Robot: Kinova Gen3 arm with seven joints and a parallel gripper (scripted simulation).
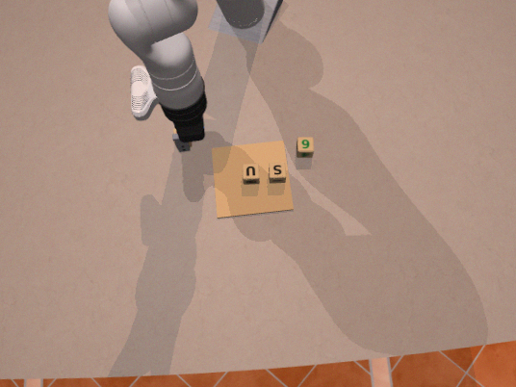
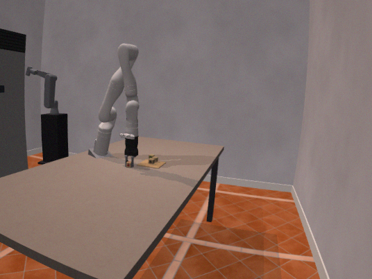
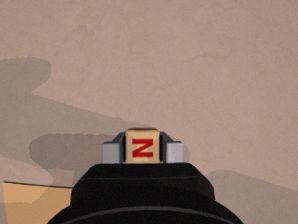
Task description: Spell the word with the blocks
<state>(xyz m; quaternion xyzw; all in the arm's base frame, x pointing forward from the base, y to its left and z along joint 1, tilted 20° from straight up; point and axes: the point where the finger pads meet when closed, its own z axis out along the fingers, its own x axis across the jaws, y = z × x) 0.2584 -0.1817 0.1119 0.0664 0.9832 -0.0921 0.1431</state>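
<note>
Tan-orange mat (image 1: 231, 202) on a beige-brown table (image 1: 385, 96). Pale wooden blocks: black "U" block (image 1: 250, 173) and black "S" block (image 1: 277, 171) on the mat, green-marked block (image 1: 305, 146) off it, red "N" block (image 3: 143, 147) between grey fingers of a black gripper (image 3: 143, 149). White arm (image 1: 164, 53). Terracotta floor tiles (image 2: 250, 239) with pale grout lines. Grey-lilac walls (image 2: 215, 69).

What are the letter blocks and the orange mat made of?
The blocks, like the S block and the N block in the pincer, look like pale matte wood, tan with painted letters, though no grain shows. The mat looks thin and flat with no shine, perhaps cardboard or cork; I can't tell which.
</note>
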